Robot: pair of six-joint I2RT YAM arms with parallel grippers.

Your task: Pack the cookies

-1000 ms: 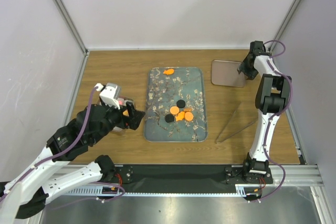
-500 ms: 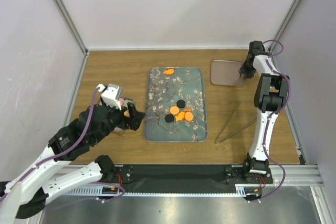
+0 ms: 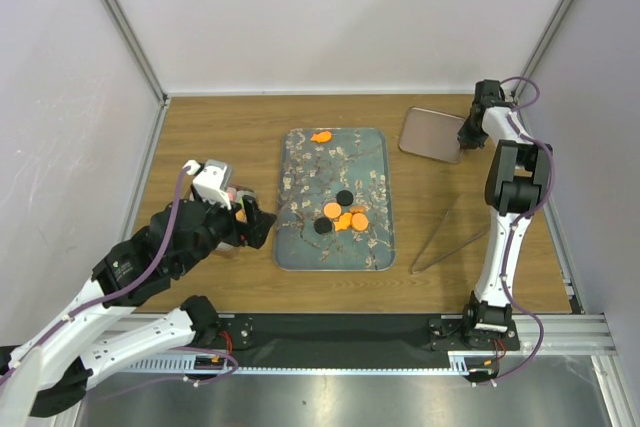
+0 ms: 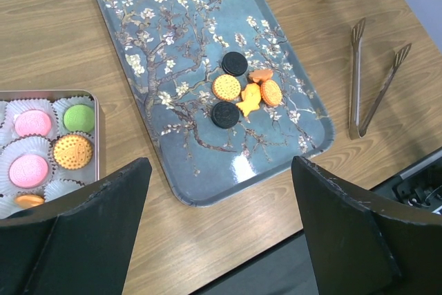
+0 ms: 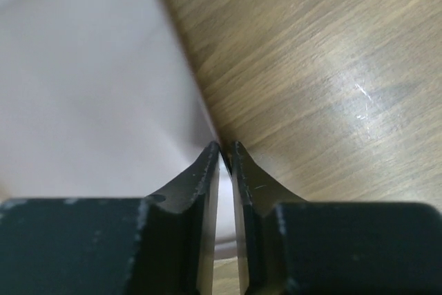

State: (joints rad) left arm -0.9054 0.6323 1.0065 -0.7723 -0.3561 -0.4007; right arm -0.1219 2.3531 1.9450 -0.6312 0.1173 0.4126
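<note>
Lid (image 3: 430, 135) held aside, cookies (image 4: 243, 91) waiting
The right gripper (image 5: 225, 148) pinched the thin lid by its edge, well apart from the tin (image 4: 96, 136), so the tin was uncovered. The left gripper (image 4: 219, 170) hung wide open, holding nothing. Most cookies lay on the flowery tray (image 4: 173, 46); a few sat in the tin.

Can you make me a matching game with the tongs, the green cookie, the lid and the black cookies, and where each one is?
1. tongs
2. green cookie
3. lid
4. black cookies

A. on the flowered tray
B. pinched in the right gripper
C. on the bare table, beside the tray
D. in the tin

Pairs: 1-C, 2-D, 3-B, 4-A
</note>
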